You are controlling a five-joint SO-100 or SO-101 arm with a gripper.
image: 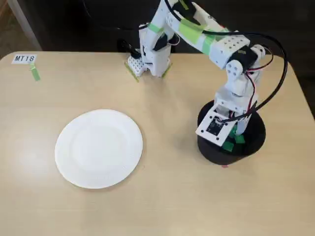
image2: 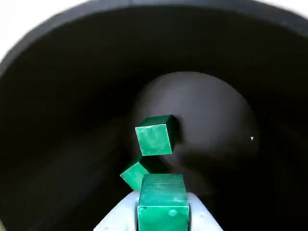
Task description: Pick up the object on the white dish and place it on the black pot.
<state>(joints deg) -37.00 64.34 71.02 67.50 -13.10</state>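
Observation:
The white dish [image: 98, 148] lies bare at the table's left in the fixed view, with no object on it. My gripper [image: 231, 141] reaches down into the black pot [image: 211, 152] at the right. In the wrist view I look into the black pot [image2: 72, 96]. One green cube [image2: 162, 192] sits against the white jaw of my gripper [image2: 162, 214], held above the pot's floor. Two more green cubes rest on the floor below, one square-on [image2: 154, 134] and one tilted [image2: 131, 174]. The other jaw is hidden.
The arm's base [image: 153, 54] stands at the table's far edge. A green tape strip [image: 35, 73] and a label reading MT18 [image: 23, 58] mark the far left corner. Black and red cables [image: 275, 73] loop beside the wrist.

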